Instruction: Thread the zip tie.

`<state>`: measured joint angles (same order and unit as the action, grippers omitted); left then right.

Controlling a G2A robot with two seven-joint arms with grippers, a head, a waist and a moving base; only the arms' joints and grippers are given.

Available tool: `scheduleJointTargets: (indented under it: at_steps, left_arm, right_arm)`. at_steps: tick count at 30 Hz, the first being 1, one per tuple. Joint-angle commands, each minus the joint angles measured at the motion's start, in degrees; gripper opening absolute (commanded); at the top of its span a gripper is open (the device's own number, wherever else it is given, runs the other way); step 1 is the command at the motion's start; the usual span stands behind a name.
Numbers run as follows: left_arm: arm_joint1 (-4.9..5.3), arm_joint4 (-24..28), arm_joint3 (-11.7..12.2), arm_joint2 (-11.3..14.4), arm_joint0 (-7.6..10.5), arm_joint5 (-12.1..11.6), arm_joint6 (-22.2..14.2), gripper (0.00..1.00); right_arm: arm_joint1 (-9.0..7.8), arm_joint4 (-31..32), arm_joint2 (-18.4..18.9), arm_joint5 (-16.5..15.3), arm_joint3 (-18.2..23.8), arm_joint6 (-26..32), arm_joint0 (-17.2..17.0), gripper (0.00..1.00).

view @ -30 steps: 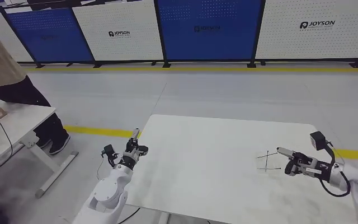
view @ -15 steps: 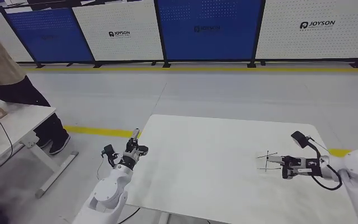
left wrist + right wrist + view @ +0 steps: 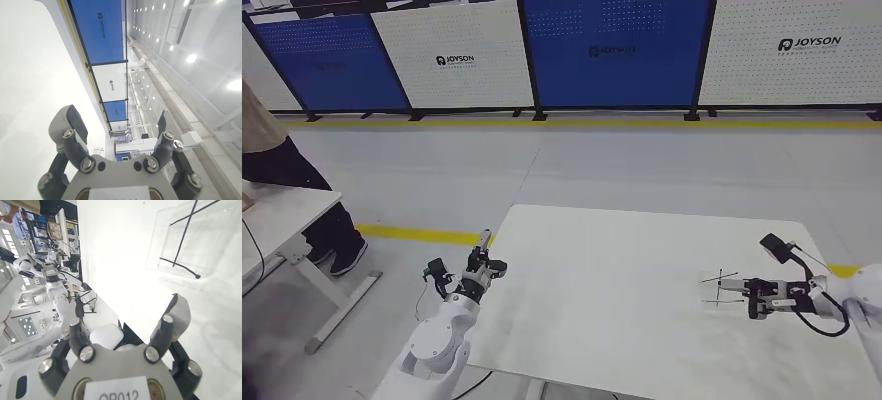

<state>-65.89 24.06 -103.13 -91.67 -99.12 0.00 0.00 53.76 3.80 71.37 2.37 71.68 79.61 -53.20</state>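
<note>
Three thin black zip ties [image 3: 183, 236] lie crossed on a clear flat plate [image 3: 208, 249] near the right side of the white table [image 3: 612, 290]. One tie's head [image 3: 197, 276] points toward my right gripper [image 3: 128, 309], which stands open just short of the plate, well above the table. From above, the zip ties [image 3: 720, 284] lie right in front of the right gripper [image 3: 734, 290]. My left gripper [image 3: 119, 121] is open and empty, pointing up and away at the table's left edge [image 3: 485, 245], far from the ties.
The table's middle is bare white surface. A second white table [image 3: 282, 215] stands off to the left, with a person beside it. Blue and white panels [image 3: 612, 50] fence the floor behind.
My right arm has moved down toward the zip ties and turned its wrist. The left arm has not moved.
</note>
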Motion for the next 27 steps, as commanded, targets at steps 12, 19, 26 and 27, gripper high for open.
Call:
scheduleJointTargets:
  at_steps: [12, 19, 26, 27]
  left_arm:
    - [0.0, 0.0, 0.0, 0.0, 0.0, 0.0, 0.0, 1.0]
    - [0.0, 0.0, 0.0, 0.0, 0.0, 0.0, 0.0, 1.0]
    - [0.0, 0.0, 0.0, 0.0, 0.0, 0.0, 0.0, 1.0]
    - [0.0, 0.0, 0.0, 0.0, 0.0, 0.0, 0.0, 1.0]
  right_arm:
    - [-0.8, 9.43, -13.37, 5.99, -5.7, 0.03, 9.38, 1.0]
    - [0.29, 7.68, -16.13, 6.16, -9.38, -0.29, 11.66, 1.0]
    - [0.29, 7.68, -16.13, 6.16, -9.38, -0.29, 11.66, 1.0]
    - [0.24, 7.35, -15.45, 6.61, -9.75, -2.1, 11.75, 1.0]
